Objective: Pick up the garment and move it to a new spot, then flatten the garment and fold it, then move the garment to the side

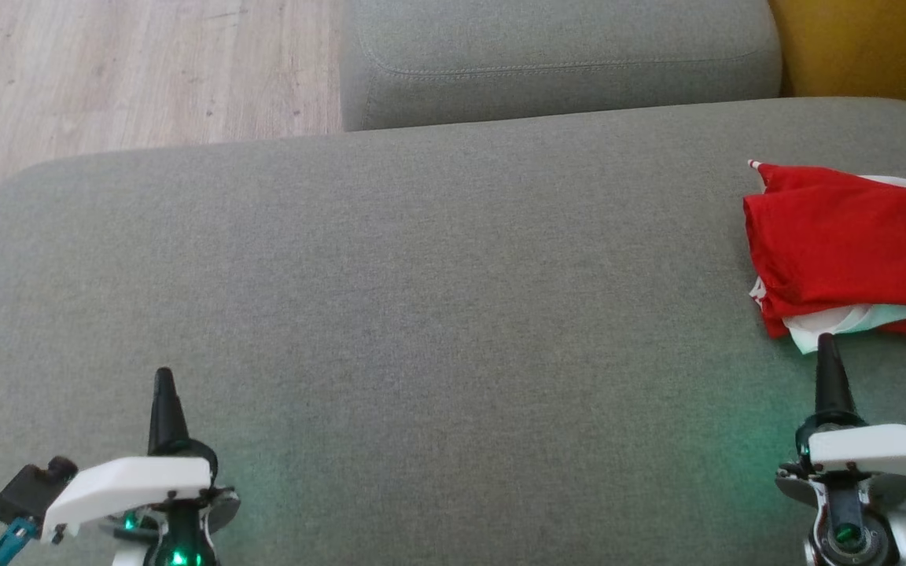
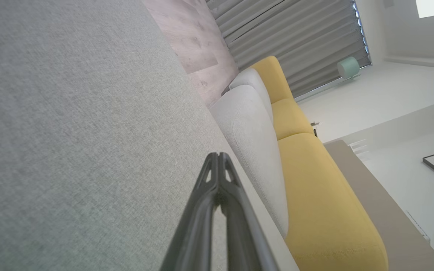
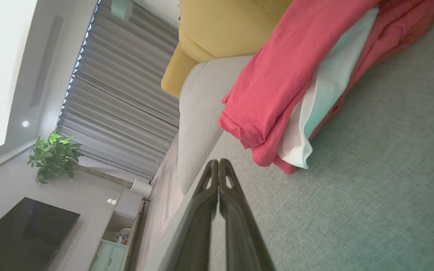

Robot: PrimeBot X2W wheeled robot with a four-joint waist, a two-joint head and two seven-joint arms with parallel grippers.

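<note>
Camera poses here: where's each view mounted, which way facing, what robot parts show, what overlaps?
Head view: on the head, facing forward and down at the grey fabric cushion; left gripper lower left, right gripper lower right, both shut.
Left wrist view: on that wrist, facing along its shut fingers across the cushion toward a yellow sofa.
Right wrist view: on that wrist, facing along its shut fingers at the folded red and white garment.
Shared: head and right wrist views both show the garment near the right gripper.

cushion [image 1: 421,314] was grey woven cloth, matt, slightly rough | garment [image 1: 838,244] was soft red-and-white cloth | floor [image 1: 130,71] looked pale matt wood | left gripper [image 1: 163,376] was dark matt plastic
</note>
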